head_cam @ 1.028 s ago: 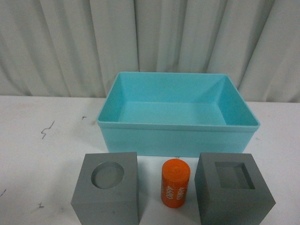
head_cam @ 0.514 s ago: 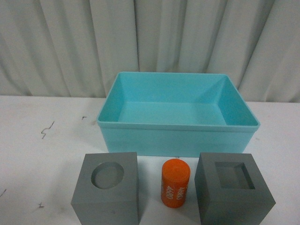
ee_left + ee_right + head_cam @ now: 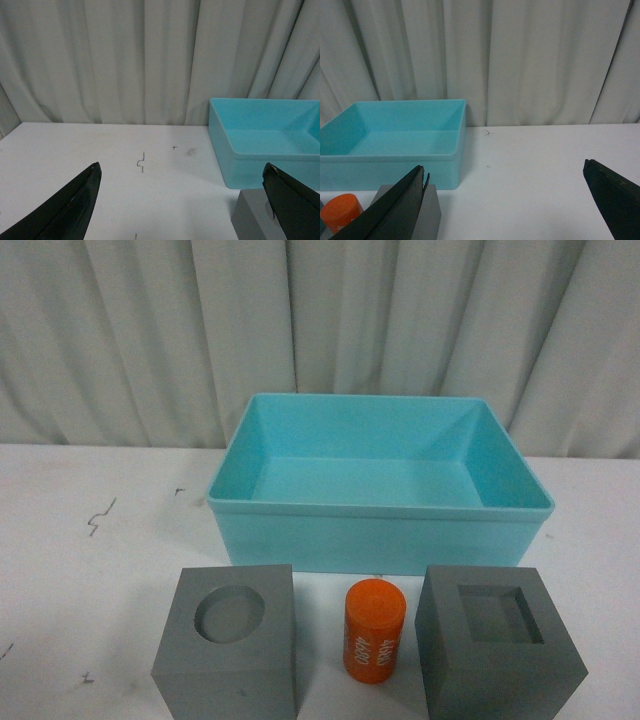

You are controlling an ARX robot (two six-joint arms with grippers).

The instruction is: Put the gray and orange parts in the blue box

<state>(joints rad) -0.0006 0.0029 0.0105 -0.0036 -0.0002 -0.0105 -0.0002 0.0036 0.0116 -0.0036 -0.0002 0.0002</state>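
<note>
1. My left claw (image 3: 181, 170) is spread wide with nothing between its two dark fingers (image 3: 65, 210); it hangs above the white table (image 3: 90, 580).
2. My right claw (image 3: 504, 166) is also wide apart and holds nothing.
3. The blue box (image 3: 380, 530) sits on the table in front of the pale curtain (image 3: 300, 320), and nothing lies inside it.
4. Three parts stand in a row on the table, on the near side of the box and outside it.
5. The gray cube with the round hollow (image 3: 228, 660) is on the left.
6. The orange cylinder (image 3: 372, 632) stands upright in the middle, with white digits on its side. It is apart from both cubes.
7. The gray cube with the square hollow (image 3: 497, 660) is on the right.
8. Neither claw touches any part or the box.
</note>
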